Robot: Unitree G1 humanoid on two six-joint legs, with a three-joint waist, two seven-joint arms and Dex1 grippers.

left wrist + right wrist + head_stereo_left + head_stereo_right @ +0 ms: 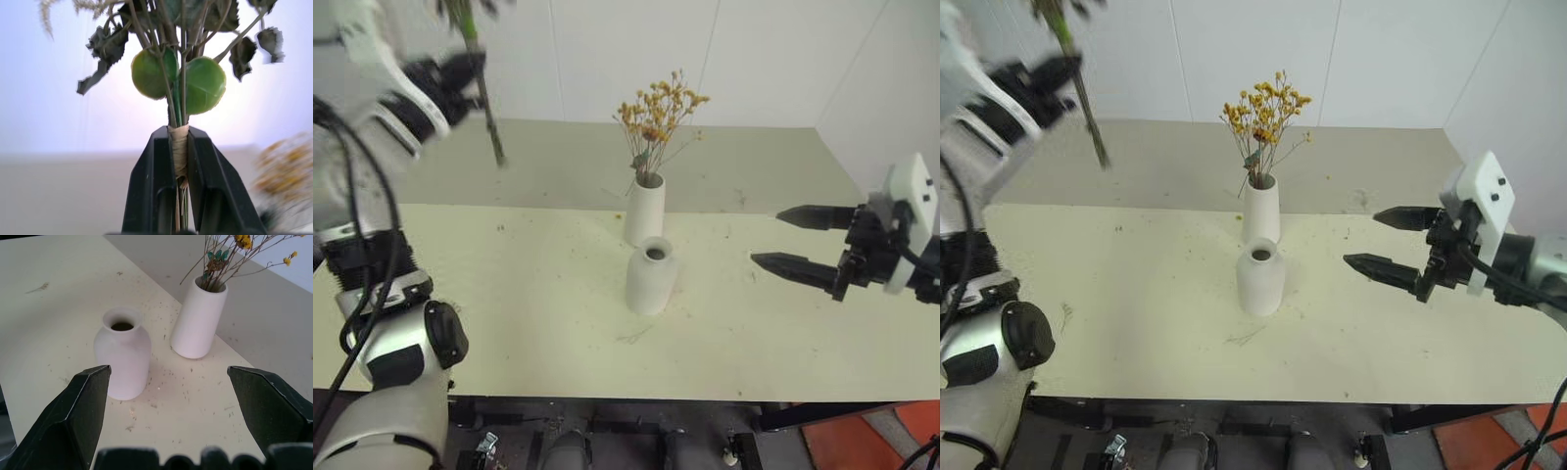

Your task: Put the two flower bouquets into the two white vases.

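The thin bouquet of dried yellow-orange flowers (658,110) stands in the tall white cylinder vase (644,210) at the table's middle. Just in front of it sits the shorter bottle-shaped white vase (652,276), its neck empty. High at the far left, my left gripper (460,70) is shut on the wrapped stems of the fuller bouquet (179,83); green leaves spread above the fingers and the stem ends (492,127) hang below. My right gripper (791,240) hovers open to the right of the vases, holding nothing.
The cream table (538,323) carries scattered bits of plant debris around the vases. A white wall runs behind the table, and the table's front edge lies well in front of the vases. An orange patch of floor (862,441) shows at the lower right.
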